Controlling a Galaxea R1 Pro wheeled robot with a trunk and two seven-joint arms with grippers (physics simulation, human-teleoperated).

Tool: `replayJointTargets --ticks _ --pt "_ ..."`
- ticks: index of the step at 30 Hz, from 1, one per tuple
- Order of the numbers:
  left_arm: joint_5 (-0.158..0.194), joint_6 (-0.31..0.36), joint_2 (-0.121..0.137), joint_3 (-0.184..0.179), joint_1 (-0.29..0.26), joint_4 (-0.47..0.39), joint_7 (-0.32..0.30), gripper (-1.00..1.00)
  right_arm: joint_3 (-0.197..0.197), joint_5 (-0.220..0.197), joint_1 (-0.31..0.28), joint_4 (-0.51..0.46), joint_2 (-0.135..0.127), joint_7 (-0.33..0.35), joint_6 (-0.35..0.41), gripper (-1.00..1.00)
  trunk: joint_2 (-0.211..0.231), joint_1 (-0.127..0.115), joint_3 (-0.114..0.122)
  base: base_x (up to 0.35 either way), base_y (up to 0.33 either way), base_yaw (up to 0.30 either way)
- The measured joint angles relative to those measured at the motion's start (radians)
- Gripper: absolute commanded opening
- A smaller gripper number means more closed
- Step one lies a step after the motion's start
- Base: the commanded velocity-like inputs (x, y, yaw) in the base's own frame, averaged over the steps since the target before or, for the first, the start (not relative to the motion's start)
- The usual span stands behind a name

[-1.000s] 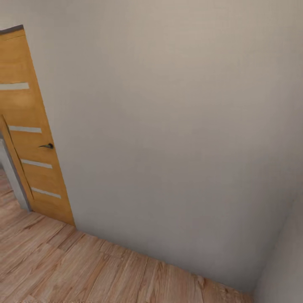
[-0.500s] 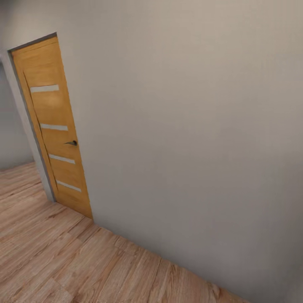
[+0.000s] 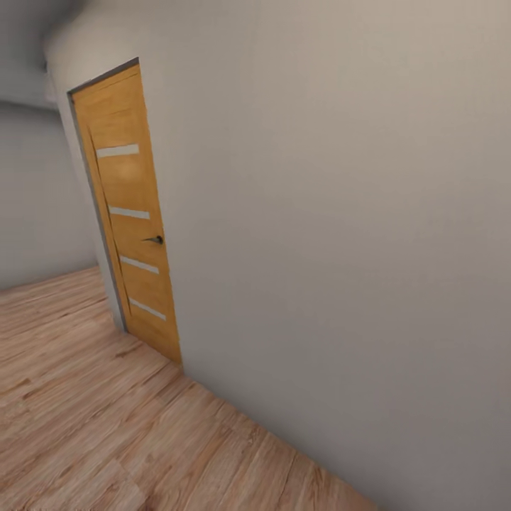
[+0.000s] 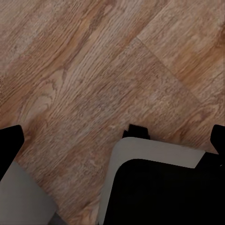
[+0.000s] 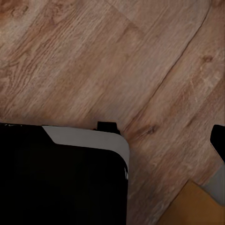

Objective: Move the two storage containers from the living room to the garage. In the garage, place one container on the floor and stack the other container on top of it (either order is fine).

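Observation:
The two storage containers are out of view. In the left wrist view my left gripper [image 4: 115, 140] is open over wood-plank floor [image 4: 84, 70], with one black fingertip [image 4: 9, 145] at each side edge and nothing between them. In the right wrist view one black fingertip [image 5: 219, 140] of my right gripper stands at the picture's edge, far from the middle. That gripper is open and holds nothing.
A plain grey-white wall [image 3: 341, 248] runs close along my right. An orange wooden door [image 3: 131, 213] with a dark handle [image 3: 155, 240] is set in it, and is shut. Light wood-plank floor [image 3: 85, 411] extends to the left. My grey and black base [image 4: 159, 187] shows below both grippers.
The head view has swung left: the door and wall have slid right in the picture and more floor and a far wall show at the left. Nothing itself has moved.

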Motion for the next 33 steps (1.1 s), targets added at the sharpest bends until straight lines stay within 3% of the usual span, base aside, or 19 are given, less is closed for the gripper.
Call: replayJointTargets --ticks 33 --pt "0.000 0.000 -0.001 0.000 0.000 0.000 0.000 1.00 0.001 0.000 0.000 -0.001 0.002 0.000 -0.001 1.00 0.000 0.000 0.000 0.209 0.000 0.269"
